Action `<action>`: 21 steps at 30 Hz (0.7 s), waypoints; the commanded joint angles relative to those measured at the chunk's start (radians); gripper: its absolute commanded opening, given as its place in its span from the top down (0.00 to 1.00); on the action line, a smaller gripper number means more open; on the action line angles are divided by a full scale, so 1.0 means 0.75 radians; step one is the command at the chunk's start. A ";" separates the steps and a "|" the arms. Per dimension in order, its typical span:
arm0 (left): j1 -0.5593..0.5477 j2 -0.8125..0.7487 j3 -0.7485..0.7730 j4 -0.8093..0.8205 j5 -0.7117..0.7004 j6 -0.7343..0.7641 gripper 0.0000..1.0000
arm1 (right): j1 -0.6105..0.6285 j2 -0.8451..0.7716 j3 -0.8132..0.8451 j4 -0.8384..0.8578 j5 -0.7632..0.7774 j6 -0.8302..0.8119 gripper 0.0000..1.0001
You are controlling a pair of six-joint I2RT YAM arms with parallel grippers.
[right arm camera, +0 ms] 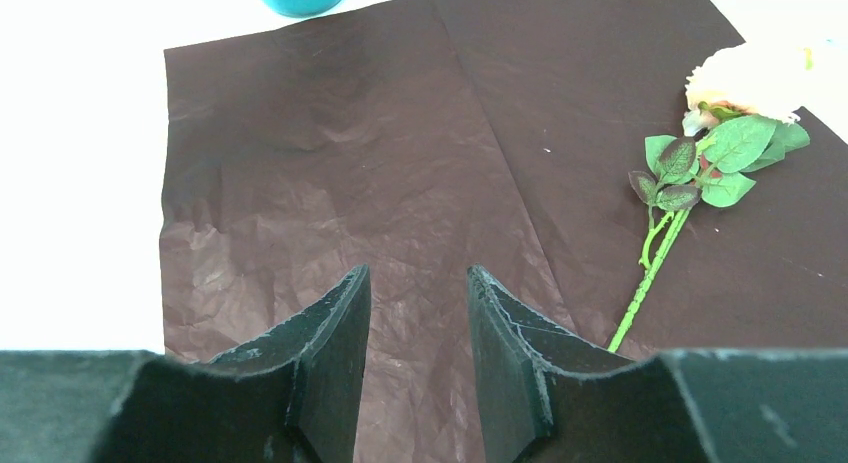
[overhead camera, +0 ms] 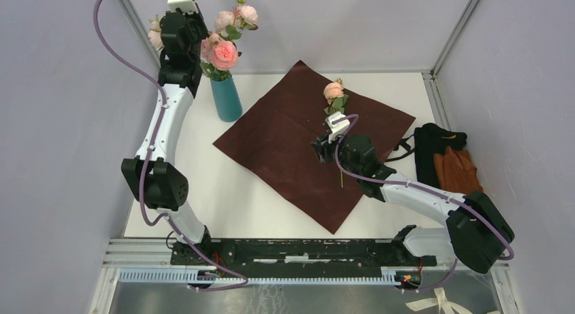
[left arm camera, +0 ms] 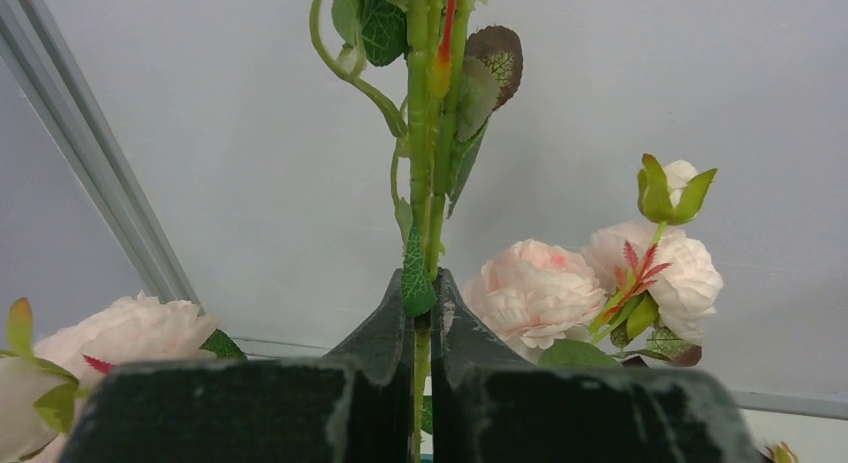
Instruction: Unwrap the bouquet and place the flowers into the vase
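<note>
The left jaws clench one green stem [left arm camera: 421,183] among pink roses [overhead camera: 224,53] standing in the teal vase [overhead camera: 226,98] at the worktop's [overhead camera: 217,192] back left. The right jaws gape empty over the spread maroon paper [overhead camera: 285,151], where one rose [right arm camera: 745,78] lies.

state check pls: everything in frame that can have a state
vase: upright, roses in it
wrapping paper: unfolded, spread flat
single rose: lying on wrapping paper
left tool: shut on flower stem
right tool: open, empty
</note>
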 commanded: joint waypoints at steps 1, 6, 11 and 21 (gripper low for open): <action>-0.001 0.022 -0.021 0.020 -0.031 -0.030 0.98 | -0.001 -0.009 0.042 0.059 -0.011 0.012 0.54; 0.000 0.027 -0.048 0.028 -0.063 -0.029 0.98 | -0.002 -0.028 0.032 0.057 -0.006 0.011 0.54; -0.001 0.018 -0.071 0.044 -0.061 -0.027 0.98 | 0.000 -0.028 0.034 0.059 -0.010 0.014 0.54; -0.002 -0.006 -0.110 0.077 -0.041 -0.043 0.62 | 0.000 -0.020 0.036 0.063 -0.016 0.017 0.54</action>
